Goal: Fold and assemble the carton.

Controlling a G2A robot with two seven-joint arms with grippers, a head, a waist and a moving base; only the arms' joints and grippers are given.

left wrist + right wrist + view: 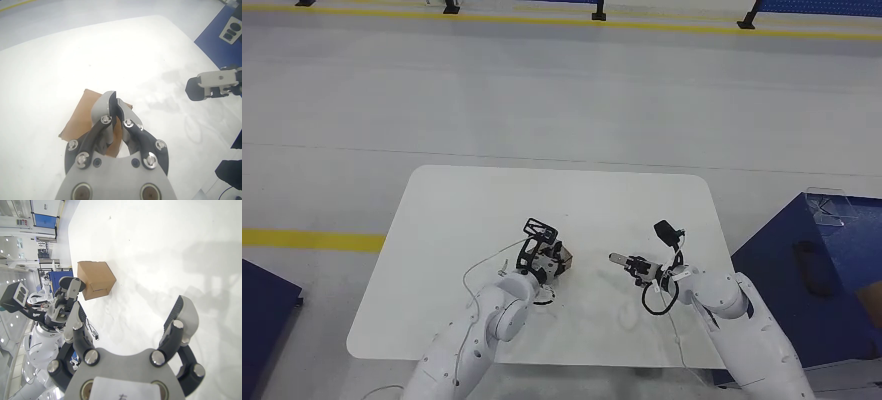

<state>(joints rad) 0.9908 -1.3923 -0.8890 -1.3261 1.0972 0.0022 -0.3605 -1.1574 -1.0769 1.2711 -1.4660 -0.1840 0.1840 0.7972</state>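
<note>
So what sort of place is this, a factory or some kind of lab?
Most likely a big robot test hall or lab. A lone white table stands on a wide pale floor marked with yellow lines, with blue partitions beside it and large cabinets in the background.

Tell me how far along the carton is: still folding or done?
Done: the carton sits on the table as a closed box, no flaps standing open. In hand: the left gripper, shut, rests against one side; the right gripper is open, apart from it. Left: probably only backing off; far faces unseen.
</note>
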